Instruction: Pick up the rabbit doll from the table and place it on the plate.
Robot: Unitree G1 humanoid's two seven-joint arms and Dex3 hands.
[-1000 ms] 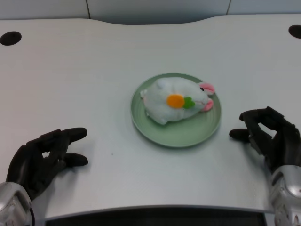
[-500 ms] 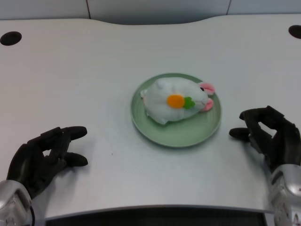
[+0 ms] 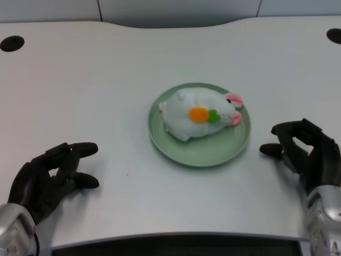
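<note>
The white rabbit doll (image 3: 198,113), with pink ears and an orange carrot patch, lies on its side on the green plate (image 3: 198,151) at the table's middle. My left hand (image 3: 49,178) rests near the front left edge, well away from the plate, with its fingers apart and nothing in them. At the front right sits my right hand (image 3: 303,154), idle beside the plate's right rim.
Two dark round holes mark the table's far corners, one at the left (image 3: 11,42) and one at the right (image 3: 334,35). The table's front edge (image 3: 176,237) runs just below both hands.
</note>
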